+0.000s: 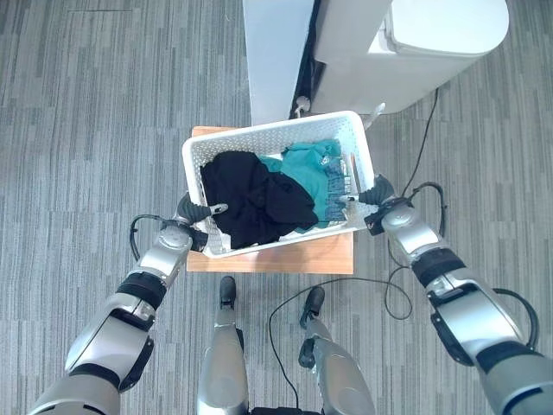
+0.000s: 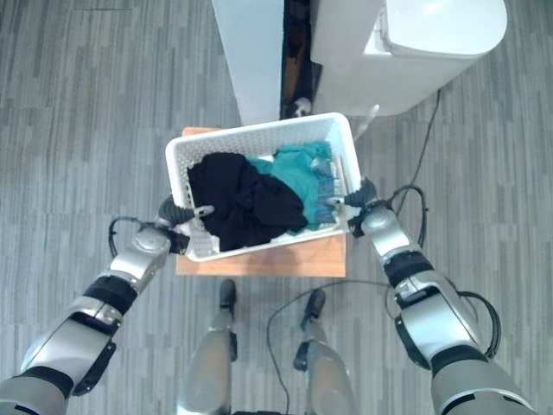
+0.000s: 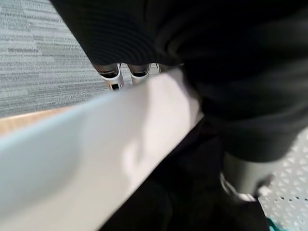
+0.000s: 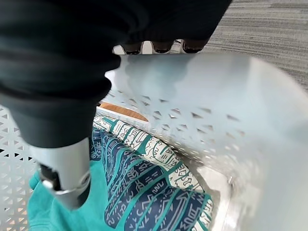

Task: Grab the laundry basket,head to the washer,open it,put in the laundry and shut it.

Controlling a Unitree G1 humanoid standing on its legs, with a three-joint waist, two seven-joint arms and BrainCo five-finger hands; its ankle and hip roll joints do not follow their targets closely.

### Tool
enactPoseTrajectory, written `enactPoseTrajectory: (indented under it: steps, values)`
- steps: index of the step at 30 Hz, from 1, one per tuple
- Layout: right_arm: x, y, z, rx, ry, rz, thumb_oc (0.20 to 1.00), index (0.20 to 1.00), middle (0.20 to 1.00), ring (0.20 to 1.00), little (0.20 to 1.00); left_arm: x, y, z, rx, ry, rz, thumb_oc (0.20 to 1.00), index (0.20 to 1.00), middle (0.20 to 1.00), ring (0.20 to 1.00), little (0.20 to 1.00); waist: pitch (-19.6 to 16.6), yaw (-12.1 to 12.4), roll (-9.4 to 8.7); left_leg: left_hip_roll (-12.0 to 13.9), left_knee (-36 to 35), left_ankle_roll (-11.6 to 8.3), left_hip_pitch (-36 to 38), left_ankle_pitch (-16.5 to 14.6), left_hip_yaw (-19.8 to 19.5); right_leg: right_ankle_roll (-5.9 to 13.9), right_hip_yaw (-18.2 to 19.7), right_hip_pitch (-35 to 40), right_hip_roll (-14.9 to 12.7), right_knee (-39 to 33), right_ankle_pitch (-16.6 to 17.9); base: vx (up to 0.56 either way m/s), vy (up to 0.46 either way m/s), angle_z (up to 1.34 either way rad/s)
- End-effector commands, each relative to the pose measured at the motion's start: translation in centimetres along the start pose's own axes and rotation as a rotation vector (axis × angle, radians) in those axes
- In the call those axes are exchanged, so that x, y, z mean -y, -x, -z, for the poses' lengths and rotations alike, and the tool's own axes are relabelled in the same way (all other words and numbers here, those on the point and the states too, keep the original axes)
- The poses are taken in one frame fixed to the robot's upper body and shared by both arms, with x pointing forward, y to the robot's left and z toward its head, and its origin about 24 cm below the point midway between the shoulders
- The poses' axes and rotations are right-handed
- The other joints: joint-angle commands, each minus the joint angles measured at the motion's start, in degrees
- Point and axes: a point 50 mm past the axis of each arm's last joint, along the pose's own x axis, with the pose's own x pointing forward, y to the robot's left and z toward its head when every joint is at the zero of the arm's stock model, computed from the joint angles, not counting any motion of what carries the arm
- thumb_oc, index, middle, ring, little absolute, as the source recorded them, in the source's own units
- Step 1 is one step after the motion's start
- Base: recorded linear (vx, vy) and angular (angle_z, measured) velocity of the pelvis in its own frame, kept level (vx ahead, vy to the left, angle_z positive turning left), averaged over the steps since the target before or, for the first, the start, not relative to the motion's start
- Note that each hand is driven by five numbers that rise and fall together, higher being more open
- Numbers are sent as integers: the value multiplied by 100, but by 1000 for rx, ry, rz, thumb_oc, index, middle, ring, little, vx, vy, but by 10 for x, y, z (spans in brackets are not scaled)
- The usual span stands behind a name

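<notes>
A white perforated laundry basket (image 1: 268, 131) stands over a small wooden table (image 1: 294, 257). It holds a black garment (image 1: 255, 197), a teal garment (image 1: 307, 167) and a patterned blue-green cloth (image 4: 144, 192). My left hand (image 1: 195, 212) is closing on the basket's left rim (image 3: 96, 144), thumb (image 3: 243, 178) inside and fingers (image 3: 118, 73) outside the wall. My right hand (image 1: 377, 194) is closing on the right rim (image 4: 226, 91) the same way, thumb (image 4: 65, 168) inside over the clothes and fingers (image 4: 154, 47) outside. A white washer (image 1: 423, 43) stands just beyond the basket, to the right.
A tall white panel (image 1: 276, 52) stands beside the washer, directly behind the basket, with a dark gap between the two. Grey striped carpet (image 1: 86, 130) spreads to the left and right of the table.
</notes>
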Motion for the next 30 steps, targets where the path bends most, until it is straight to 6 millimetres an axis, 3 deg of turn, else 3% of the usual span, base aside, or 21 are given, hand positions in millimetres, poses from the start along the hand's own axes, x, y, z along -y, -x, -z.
enactPoseTrajectory:
  steps: [1, 2, 3, 4, 5, 6, 7, 14, 18, 21, 23, 24, 28, 29, 30]
  values:
    - [-8, -3, -32, 94, -7, -50, 730, 730, 730, 730, 730, 29, -2, 12, -72, -71, 95, 545, 545, 545, 545, 545, 5, -67, -17, 230, 427, 10, -296, -261, -125, 412, 73, -522, -707, 839, -215, 0, 0, 0]
    - [-9, -3, -34, 96, -11, -53, 589, 589, 589, 589, 589, 29, -3, 16, -97, -85, 95, 445, 445, 445, 445, 445, 20, -74, -13, 224, 426, 11, -306, -255, -118, 420, 74, -533, -712, 841, -207, 0, 0, 0]
    - [-9, -3, -34, 96, -11, -53, 567, 567, 567, 567, 567, 29, -3, 16, -97, -84, 95, 300, 300, 300, 300, 300, 21, -73, -13, 224, 426, 11, -306, -255, -118, 420, 74, -533, -712, 841, -207, 0, 0, 0]
    - [-9, -3, -37, 106, -11, -54, 492, 492, 492, 492, 492, 28, -3, 20, -115, -107, 98, 200, 200, 200, 200, 200, 33, -77, -7, 222, 423, 13, -307, -254, -110, 430, 83, -553, -717, 842, -196, 0, 0, 0]
    - [-9, -3, -40, 117, -8, -53, 438, 438, 438, 438, 438, 28, -3, 20, -116, -111, 99, 200, 200, 200, 200, 200, 43, -73, -6, 222, 423, 15, -308, -253, -105, 435, 79, -560, -721, 846, -189, 0, 0, 0]
    - [-9, -3, -40, 117, -8, -53, 250, 250, 250, 250, 250, 28, -3, 20, -116, -111, 99, 200, 200, 200, 200, 200, 43, -72, -6, 222, 423, 15, -308, -253, -104, 435, 80, -561, -721, 846, -189, 0, 0, 0]
    - [-9, -3, -42, 129, -10, -49, 200, 200, 200, 200, 200, 30, -3, 21, -121, -111, 106, 200, 200, 200, 200, 200, 58, -70, -6, 218, 431, 17, -310, -250, -88, 443, 86, -574, -720, 849, -178, 0, 0, 0]
    - [-6, 3, -46, 206, -6, -26, 200, 200, 200, 200, 200, 33, -5, 6, -48, -179, 124, 200, 200, 200, 200, 200, 78, -99, 35, 203, 367, 35, -307, -235, -80, 455, 82, -597, -745, 835, -179, 9, 17, -6]
    - [3, 10, -35, 230, -8, 14, 200, 200, 200, 200, 200, 31, -2, -14, 58, -230, 131, 200, 200, 200, 200, 200, 25, -119, 83, 189, 342, 47, -271, -267, -89, 467, 57, -557, -779, 871, -231, 5, 6, -2]
    - [13, 18, -12, 213, -21, 46, 200, 200, 200, 200, 200, 26, 3, -25, 134, -264, 126, 200, 200, 200, 200, 200, -92, -132, 110, 169, 350, 64, -206, -351, -133, 490, 48, -483, -820, 928, -307, 27, 3, 0]
    - [22, 28, 14, 179, -31, 67, 200, 200, 200, 200, 200, 26, 10, -25, 178, -258, 153, 200, 200, 200, 200, 200, -227, -139, 126, 135, 396, 87, -92, -462, -145, 523, 30, -347, -889, 1013, -379, 51, 29, 8]
    - [22, 28, 15, 176, -31, 67, 200, 200, 200, 200, 200, 27, 11, -24, 177, -258, 155, 200, 200, 200, 200, 200, -235, -135, 126, 133, 398, 88, -87, -466, -146, 524, 28, -340, -891, 1013, -382, 58, 43, 14]
    - [35, 43, 56, 93, -58, 88, 200, 200, 200, 200, 200, 30, 25, -21, 229, -220, 219, 200, 200, 200, 200, 200, -521, -162, 119, 7, 437, 160, 249, -653, -137, 586, -19, 10, -1036, 1079, -433, 63, 53, 13]
    - [35, 43, 56, 93, -58, 88, 200, 200, 200, 200, 200, 30, 25, -21, 228, -220, 219, 200, 200, 200, 200, 200, -525, -164, 116, 3, 433, 161, 247, -648, -138, 588, -21, 11, -1039, 1074, -429, 123, 80, 9]
    - [39, 50, 72, 53, -69, 82, 200, 200, 200, 200, 200, 31, 32, -18, 236, -220, 260, 200, 200, 200, 200, 200, -672, -191, 126, -59, 460, 208, 475, -761, -113, 620, -38, 209, -1100, 1095, -456, 129, 120, 9]
